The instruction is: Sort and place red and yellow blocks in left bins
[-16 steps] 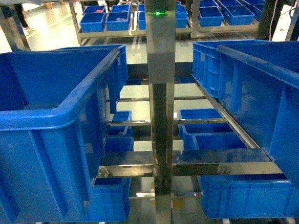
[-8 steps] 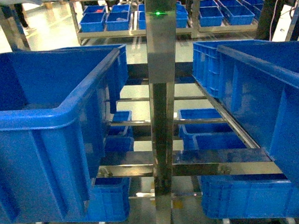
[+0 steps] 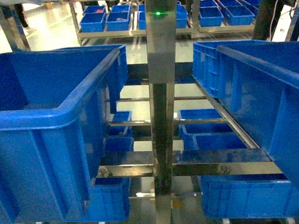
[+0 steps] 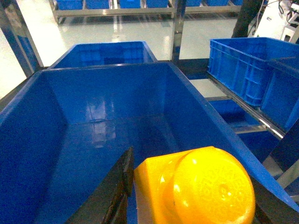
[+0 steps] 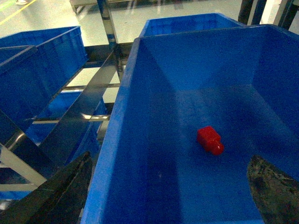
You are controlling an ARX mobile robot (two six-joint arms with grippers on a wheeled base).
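The head camera looks level and slightly down along a steel upright (image 3: 161, 90), which fills the centre from 12 to 6 o'clock, with the left bin (image 3: 48, 129) close at 9 and the right bin (image 3: 273, 113) close at 3. The left wrist camera hangs just above the left bin (image 4: 107, 116), facing forward and down into it. The right wrist camera looks likewise into the right bin (image 5: 210, 93), its rim near 9 o'clock.

Red block (image 5: 210, 140) lies alone on floor of big blue bin (image 5: 140, 140), roughly centre, tipped on its side. R hand (image 5: 168, 196) w/ fingers (image 5: 65, 186) spread wide at near edge, one outside bin's left wall, other over bin's right. Metal rack rails (image 5: 88, 100) and more blue bins (image 5: 37, 70) to left.
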